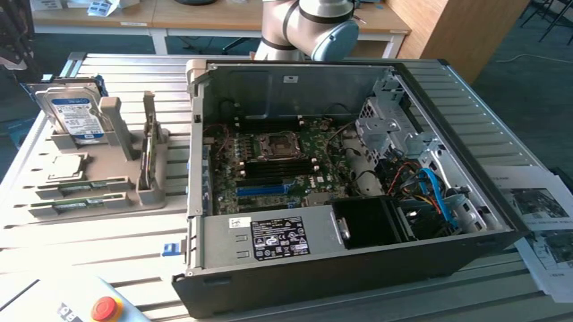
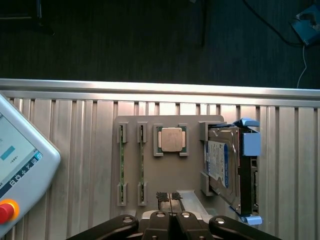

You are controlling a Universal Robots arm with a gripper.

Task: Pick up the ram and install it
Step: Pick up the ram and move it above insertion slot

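Gripper [image 2: 169,200]: jaws pressed together on nothing, hanging high above the holder and apart from every part in it.

Table [image 1: 107,235]: ribbed metal top carrying all the items below.

Computer case [image 1: 358,268]: lying open, its motherboard facing up, with a blue slot [image 1: 264,190] near the board's six o'clock edge.

Holder [image 1: 147,194]: grey fixture at nine o'clock of the case, just beside it.

Hard drive [image 1: 76,117]: propped at the holder's twelve o'clock end.

Processor [image 1: 67,168]: seated flat, between the drive and the memory.

Ram [image 2: 141,165]: a green stick standing on its long edge in end brackets, next to the processor. A second stick [image 2: 121,165] sits parallel at the holder's six o'clock end.

Handling, by judgement: the ram is light, thin and stiff but easily harmed by bending. It is best pinched across its thickness at mid-length on the free upper edge, between the brackets, away from the contact edge.
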